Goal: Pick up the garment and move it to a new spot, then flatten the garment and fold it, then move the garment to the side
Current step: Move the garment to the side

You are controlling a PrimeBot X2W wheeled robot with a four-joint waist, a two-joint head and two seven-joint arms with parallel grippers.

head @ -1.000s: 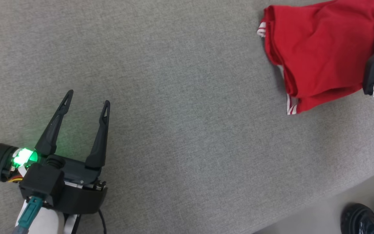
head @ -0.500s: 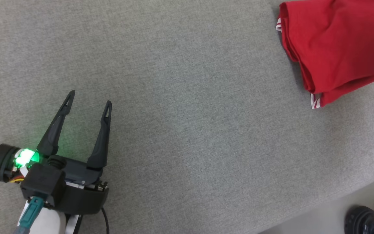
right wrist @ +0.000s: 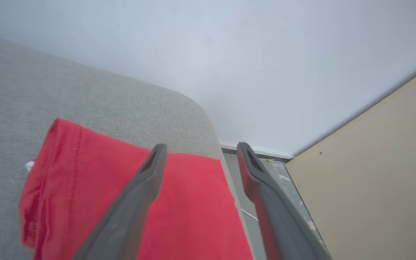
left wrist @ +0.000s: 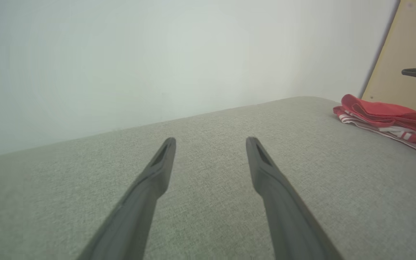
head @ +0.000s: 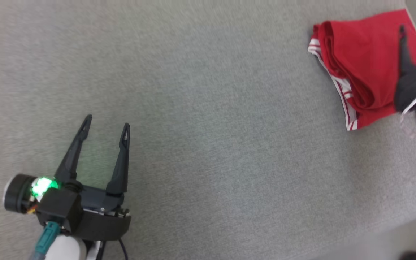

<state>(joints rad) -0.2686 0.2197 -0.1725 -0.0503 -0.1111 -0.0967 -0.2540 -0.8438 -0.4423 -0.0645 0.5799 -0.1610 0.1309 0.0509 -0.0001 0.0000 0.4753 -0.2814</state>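
Left wrist view: the right gripper (left wrist: pixel 410 66) is cropped at the right edge to its fingertips; the garment (left wrist: pixel 388 115) also runs off that edge. Head view: blurred by motion throughout; one smeared finger (head: pixel 404 47) covers part of the garment, its body cut by the frame. Bottom-corner dark shape (head: pixel 415 255): unidentifiable.

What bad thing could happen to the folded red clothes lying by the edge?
1. The folded red garment lies right by the rounded corner of the grey cushion, with the floor just beyond. A nudge might slide it off.
2. The right gripper hangs open just above the garment. A finger could snag a fold on the way out and undo the folding.
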